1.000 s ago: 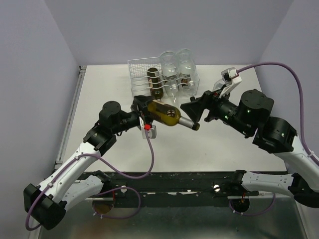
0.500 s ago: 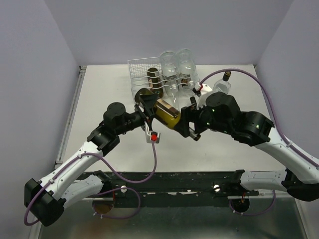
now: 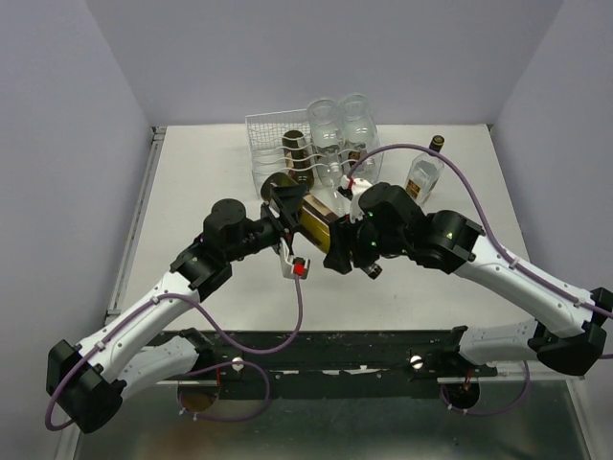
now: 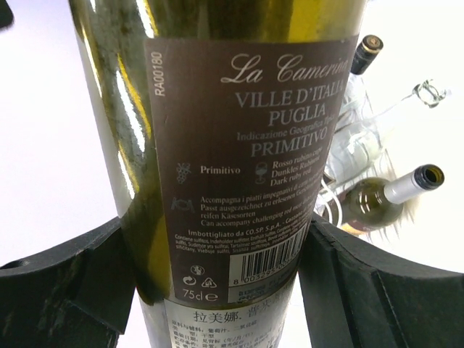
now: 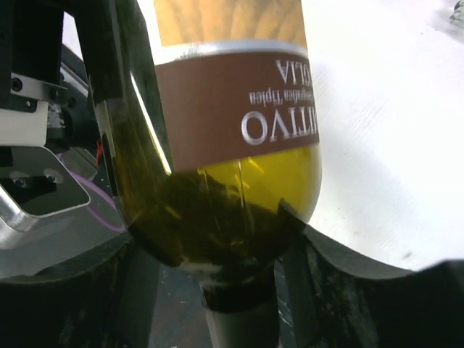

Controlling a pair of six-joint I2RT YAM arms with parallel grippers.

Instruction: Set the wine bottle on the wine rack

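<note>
Task is mid-way: the wine bottle [image 3: 321, 222] is off the counter [image 3: 192, 192], held in the air at centre frame in the top view, just below the wine rack [image 3: 266, 134] but not in it.

The left hand [image 3: 287, 213] is clamped on the bottle's body. In the left wrist view both black fingers [image 4: 65, 290] press against the glass at the lower label [image 4: 239, 145].

The right hand [image 3: 350, 251] is at the neck end. In the right wrist view its fingers [image 5: 362, 304] flank the shoulder and neck [image 5: 235, 217], but a gap seems to show beside the neck, so I can't tell if it is gripping or only around it.

The rack at upper centre already carries one dark bottle [image 3: 299, 158] and two clear ones [image 3: 326, 125] on top. Another bottle [image 3: 421, 177] stands alone on the counter at upper right.

Done: bottle lifted and brought near the rack. Left, by my read: line it up with a free wavy slot, lay it in, release both hands. Free slot is not clear from here.
</note>
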